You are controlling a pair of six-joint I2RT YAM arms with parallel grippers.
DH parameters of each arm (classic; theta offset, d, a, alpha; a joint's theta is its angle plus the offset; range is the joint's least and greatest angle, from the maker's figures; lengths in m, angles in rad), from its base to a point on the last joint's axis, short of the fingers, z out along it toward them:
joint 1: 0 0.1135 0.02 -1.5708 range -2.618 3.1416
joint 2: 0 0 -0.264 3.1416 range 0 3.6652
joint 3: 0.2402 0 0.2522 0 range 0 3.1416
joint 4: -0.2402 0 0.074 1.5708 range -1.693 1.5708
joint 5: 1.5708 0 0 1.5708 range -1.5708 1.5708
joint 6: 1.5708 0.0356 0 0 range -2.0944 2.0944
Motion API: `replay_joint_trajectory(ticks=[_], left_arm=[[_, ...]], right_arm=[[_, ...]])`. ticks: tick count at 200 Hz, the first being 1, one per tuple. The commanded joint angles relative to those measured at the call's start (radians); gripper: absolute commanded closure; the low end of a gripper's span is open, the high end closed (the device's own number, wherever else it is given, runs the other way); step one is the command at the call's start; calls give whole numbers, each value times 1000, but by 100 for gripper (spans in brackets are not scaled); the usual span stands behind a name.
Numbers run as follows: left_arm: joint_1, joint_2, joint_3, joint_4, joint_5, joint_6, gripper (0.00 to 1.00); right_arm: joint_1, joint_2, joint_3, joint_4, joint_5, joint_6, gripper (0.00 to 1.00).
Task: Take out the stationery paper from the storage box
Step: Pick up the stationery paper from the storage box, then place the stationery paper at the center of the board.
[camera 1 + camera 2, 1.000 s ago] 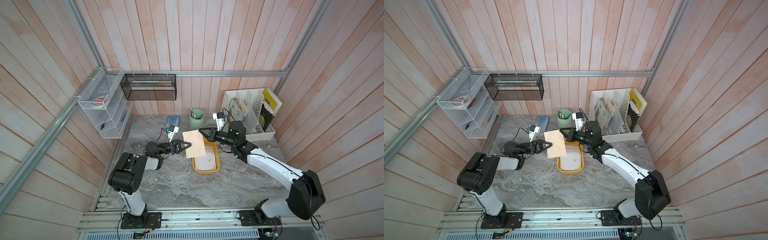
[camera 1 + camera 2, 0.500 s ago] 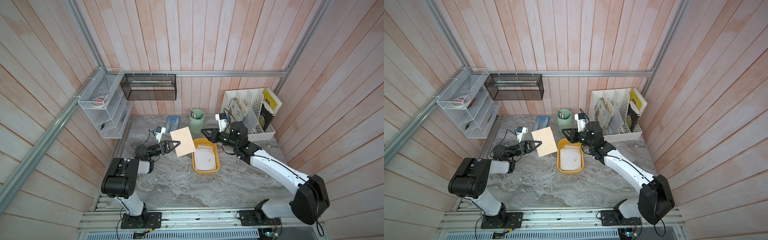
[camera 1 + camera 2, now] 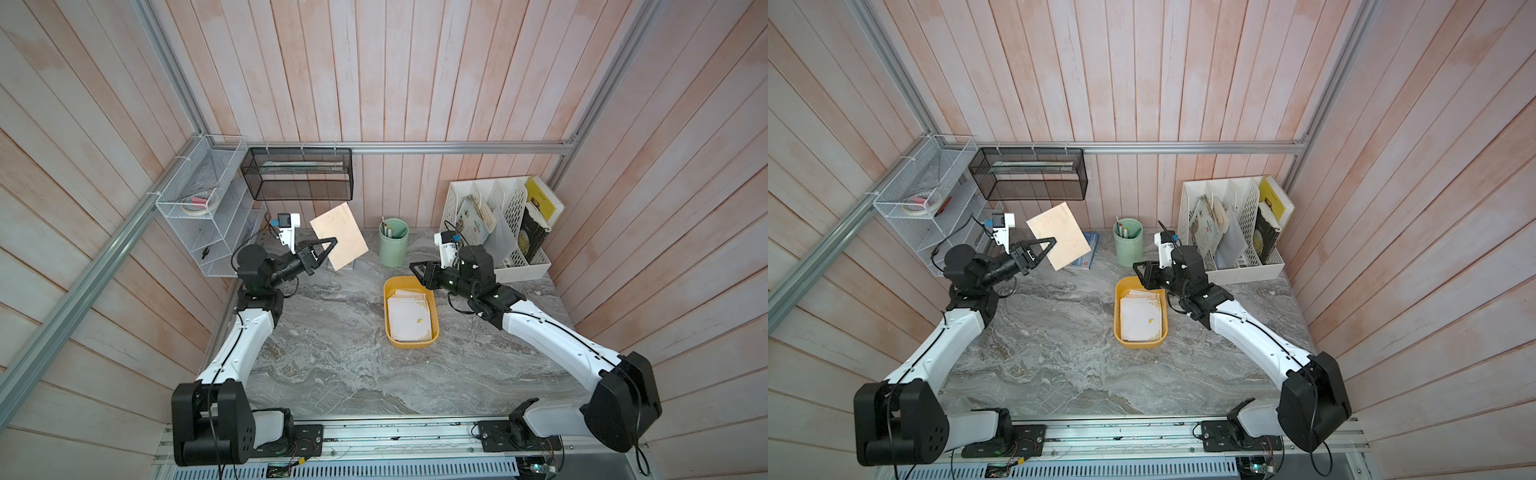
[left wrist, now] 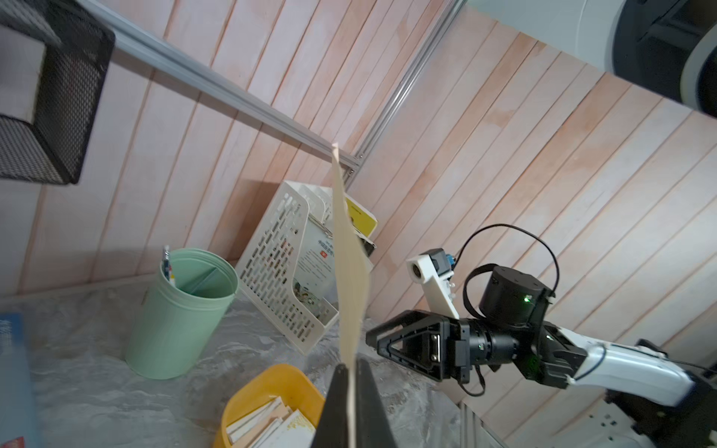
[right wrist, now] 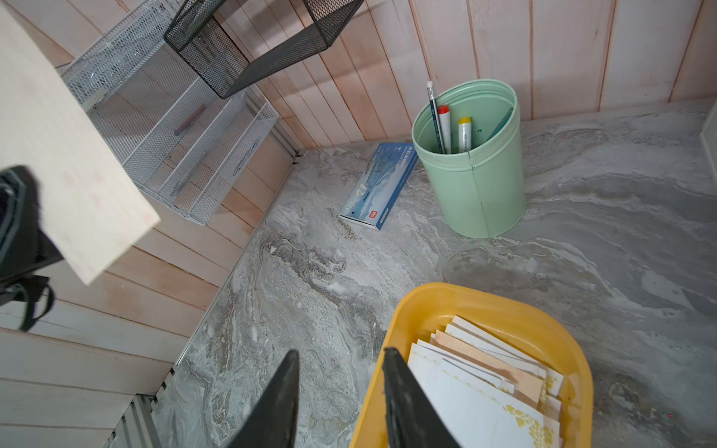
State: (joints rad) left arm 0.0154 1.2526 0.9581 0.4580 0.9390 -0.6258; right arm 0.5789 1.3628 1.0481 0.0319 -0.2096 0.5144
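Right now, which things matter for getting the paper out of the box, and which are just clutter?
Job: peach sheet, pinched in the left gripper; sheets in the yellow box; right gripper, open, near it.
Clutter: green cup, blue booklet, file organizer, black basket, wire rack.

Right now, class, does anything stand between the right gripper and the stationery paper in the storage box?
Nothing visible does. The right gripper, jaws open, hovers by the storage box; the stationery paper lies uncovered inside. The left gripper holds one sheet well aside.
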Motion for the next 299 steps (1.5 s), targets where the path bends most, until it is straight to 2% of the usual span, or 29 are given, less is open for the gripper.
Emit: replay_joint_trajectory(ticks=[1, 40, 62, 79, 154, 186, 194, 203, 210, 223, 243, 299], left_arm=[[-3, -43, -6, -456, -218, 280, 100], [9, -2, -180, -484, -199, 183, 100], [2, 19, -264, -461, -279, 116, 100], [-12, 44, -275, -465, -323, 99, 100], [-56, 206, -279, -464, -317, 91, 100], [-74, 218, -256, -531, -412, 118, 100], [-75, 217, -254, -537, -420, 122, 90], [-75, 215, -253, -541, -426, 123, 66], [-76, 213, -254, -542, -432, 122, 51], [-77, 207, -256, -545, -439, 124, 39], [-77, 199, -257, -547, -445, 124, 34], [-77, 207, -255, -541, -431, 121, 34]], right_arm=[[-4, -14, 22, -95, 101, -41, 62], [-3, 54, 54, -248, 249, -66, 61], [-2, 90, 56, -292, 300, -66, 61], [-2, 127, 59, -308, 319, -73, 61], [8, 375, 173, -375, 354, -108, 61], [12, 459, 233, -419, 362, -106, 61], [12, 474, 238, -417, 350, -105, 60], [12, 493, 245, -417, 340, -103, 60], [15, 506, 251, -422, 338, -101, 60], [17, 532, 264, -444, 348, -94, 60], [20, 556, 270, -469, 361, -86, 60], [62, 553, 266, -553, 433, -48, 60]])
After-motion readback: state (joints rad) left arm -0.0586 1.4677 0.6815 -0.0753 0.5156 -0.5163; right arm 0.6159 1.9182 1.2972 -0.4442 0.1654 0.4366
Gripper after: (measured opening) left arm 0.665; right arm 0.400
